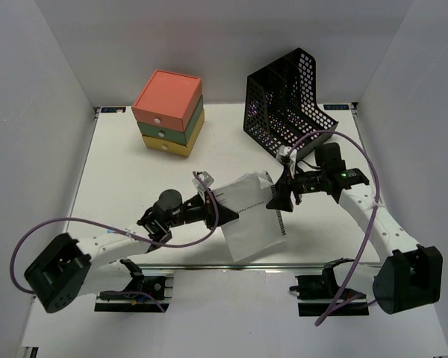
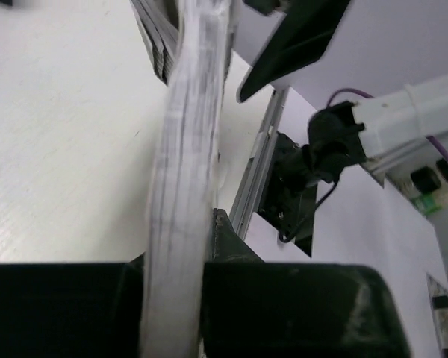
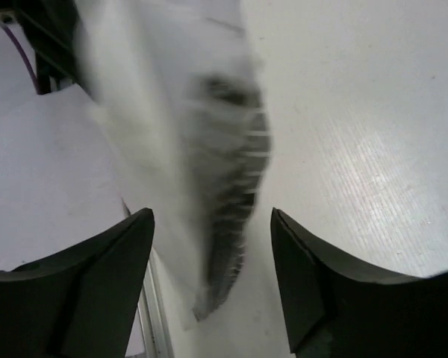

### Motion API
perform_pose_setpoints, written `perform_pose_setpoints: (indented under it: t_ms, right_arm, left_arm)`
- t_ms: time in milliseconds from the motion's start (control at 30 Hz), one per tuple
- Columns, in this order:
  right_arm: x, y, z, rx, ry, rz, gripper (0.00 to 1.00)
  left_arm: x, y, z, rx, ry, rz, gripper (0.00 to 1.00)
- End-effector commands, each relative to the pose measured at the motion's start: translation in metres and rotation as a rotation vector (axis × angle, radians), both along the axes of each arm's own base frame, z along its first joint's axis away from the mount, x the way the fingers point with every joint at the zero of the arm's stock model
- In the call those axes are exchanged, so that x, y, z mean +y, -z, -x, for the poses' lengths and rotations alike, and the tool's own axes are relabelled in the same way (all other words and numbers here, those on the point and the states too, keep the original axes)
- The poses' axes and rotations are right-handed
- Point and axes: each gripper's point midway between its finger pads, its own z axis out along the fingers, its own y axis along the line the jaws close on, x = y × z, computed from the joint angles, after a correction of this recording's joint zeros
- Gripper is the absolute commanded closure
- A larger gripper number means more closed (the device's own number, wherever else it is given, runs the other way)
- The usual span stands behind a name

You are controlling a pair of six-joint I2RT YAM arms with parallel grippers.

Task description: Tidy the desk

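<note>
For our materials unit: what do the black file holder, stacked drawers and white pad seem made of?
File holder: probably painted metal, matte black, perforated throughout. Drawers: plastic or card, unclear; flat matte pink, green, yellow. Pad: paper, white layered sheets visible edge-on.

Notepad (image 1: pixel 251 221) between left claw (image 1: pixel 222 212) and right claw (image 1: pixel 278 198)

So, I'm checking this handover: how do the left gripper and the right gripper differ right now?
The left gripper is clamped on the notebook; the right gripper has its jaws apart, with the notebook between them. The left gripper meets the notebook's left edge, the right gripper its right, bound edge. Both are black, and both are at the same notebook over the desk.
</note>
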Motion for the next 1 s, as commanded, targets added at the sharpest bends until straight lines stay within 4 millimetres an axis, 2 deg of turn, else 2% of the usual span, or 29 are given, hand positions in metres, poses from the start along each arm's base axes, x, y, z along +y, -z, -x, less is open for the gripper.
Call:
perform_pose_setpoints:
  t_ms: [0, 33, 67, 100, 167, 267, 333, 533, 767, 800, 967]
  right_arm:
    - [0.003, -0.026, -0.010, -0.097, 0.011, -0.023, 0.30]
    - [0.004, -0.029, -0.012, -0.104, 0.018, -0.031, 0.21]
    - [0.005, -0.032, -0.014, -0.114, 0.018, -0.037, 0.20]
    - [0.005, -0.036, -0.015, -0.119, 0.018, -0.043, 0.15]
    - [0.009, -0.045, -0.015, -0.120, -0.001, -0.072, 0.11]
    - [0.016, -0.055, -0.010, -0.109, -0.061, -0.124, 0.11]
    - [0.021, -0.070, -0.007, -0.123, -0.107, -0.169, 0.11]
    - [0.027, -0.096, -0.004, -0.232, -0.190, -0.245, 0.11]
    - [0.031, -0.109, 0.007, -0.264, -0.308, -0.311, 0.14]
    - [0.031, -0.108, 0.008, -0.264, -0.314, -0.314, 0.16]
    - [0.031, -0.108, 0.017, -0.243, -0.349, -0.346, 0.26]
  left_arm:
    - [0.000, -0.050, 0.015, -0.178, 0.098, 0.034, 1.00]
    - [0.000, -0.061, 0.015, -0.236, 0.110, 0.027, 1.00]
    - [0.001, -0.071, 0.022, -0.264, 0.134, 0.032, 1.00]
    - [0.004, -0.066, 0.025, -0.249, 0.144, -0.002, 1.00]
    - [0.006, -0.079, 0.029, -0.303, 0.168, -0.004, 1.00]
    - [0.006, -0.086, 0.033, -0.341, 0.197, -0.003, 1.00]
    - [0.004, -0.080, 0.034, -0.332, 0.223, -0.030, 1.00]
    - [-0.006, -0.089, 0.035, -0.381, 0.288, -0.008, 1.00]
    - [-0.010, -0.103, 0.029, -0.459, 0.299, -0.021, 1.00]
    - [-0.012, -0.110, 0.028, -0.478, 0.299, -0.017, 1.00]
    - [-0.014, -0.114, 0.023, -0.485, 0.293, -0.028, 1.00]
